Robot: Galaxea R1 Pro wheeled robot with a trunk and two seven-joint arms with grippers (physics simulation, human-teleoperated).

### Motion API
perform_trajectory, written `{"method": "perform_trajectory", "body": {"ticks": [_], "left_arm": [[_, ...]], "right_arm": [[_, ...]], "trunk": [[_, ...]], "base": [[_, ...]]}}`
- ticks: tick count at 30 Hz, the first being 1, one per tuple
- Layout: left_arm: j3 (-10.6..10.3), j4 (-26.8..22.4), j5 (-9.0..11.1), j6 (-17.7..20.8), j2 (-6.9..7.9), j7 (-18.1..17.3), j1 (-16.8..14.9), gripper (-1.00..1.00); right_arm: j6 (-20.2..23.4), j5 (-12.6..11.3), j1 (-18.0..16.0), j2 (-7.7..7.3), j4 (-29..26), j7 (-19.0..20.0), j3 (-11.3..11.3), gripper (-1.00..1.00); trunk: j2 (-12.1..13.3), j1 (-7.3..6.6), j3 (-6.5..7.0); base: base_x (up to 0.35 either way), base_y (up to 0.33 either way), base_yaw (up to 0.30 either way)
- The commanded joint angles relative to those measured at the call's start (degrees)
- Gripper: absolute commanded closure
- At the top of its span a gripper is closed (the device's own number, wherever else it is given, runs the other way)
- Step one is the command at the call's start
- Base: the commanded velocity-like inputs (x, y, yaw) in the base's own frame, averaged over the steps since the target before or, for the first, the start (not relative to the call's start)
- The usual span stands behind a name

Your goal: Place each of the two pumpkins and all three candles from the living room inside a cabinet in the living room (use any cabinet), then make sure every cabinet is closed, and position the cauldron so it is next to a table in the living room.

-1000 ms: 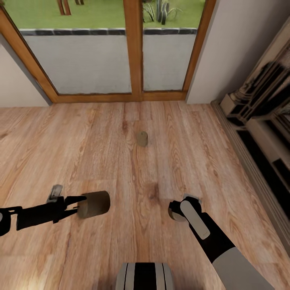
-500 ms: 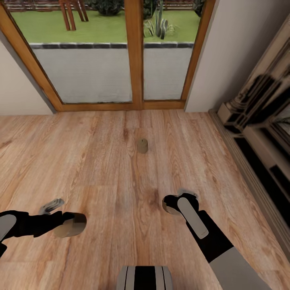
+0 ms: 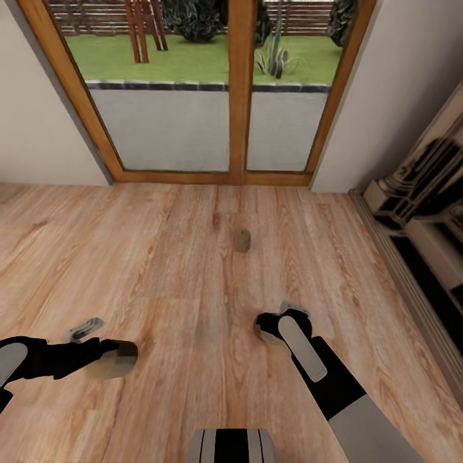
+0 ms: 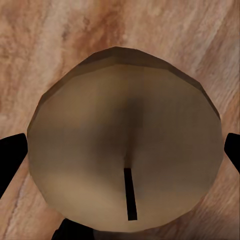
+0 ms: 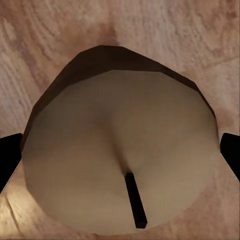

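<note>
Head view: left jaws [image 3: 119, 357] and right jaws [image 3: 265, 326] each clamp a candle; third candle [image 3: 242, 240] stands on the floor [image 3: 161, 257], uncollected. Wrist views: candles [image 4: 125, 150] [image 5: 120, 150] gripped between dark fingertips. Nothing stowed yet.

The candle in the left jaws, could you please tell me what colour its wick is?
Black: a short dark wick on the beige-tan candle, clearest in the left wrist view.

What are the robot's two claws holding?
Each holds a candle by its round sides: left claw one candle, right claw another candle.
</note>
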Motion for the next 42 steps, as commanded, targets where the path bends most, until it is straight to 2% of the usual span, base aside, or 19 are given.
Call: {"method": "perform_trajectory", "body": {"ticks": [1, 30, 42], "left_arm": [[-0.14, -0.04, 0.58, 0.01, 0.04, 0.66, -0.06, 1.0], [-0.41, -0.03, 0.49, -0.08, 0.01, 0.93, -0.06, 1.0], [-0.47, -0.11, 0.65, 0.0, -0.03, 0.57, -0.06, 1.0]], "right_arm": [[0.24, -0.38, -0.03, -0.02, -0.1, -0.47, 0.05, 1.0], [0.36, -0.46, -0.03, 0.13, 0.01, -0.22, 0.3, 1.0], [0.46, -0.46, -0.03, 0.25, 0.02, -0.22, 0.33, 1.0]], "trunk": [[0.0, -0.03, 0.11], [0.38, -0.78, 4.88], [0.38, -0.78, 4.25]], "base": [[0.0, 0.0, 0.202], [0.0, 0.0, 0.234], [0.0, 0.0, 0.243]]}}
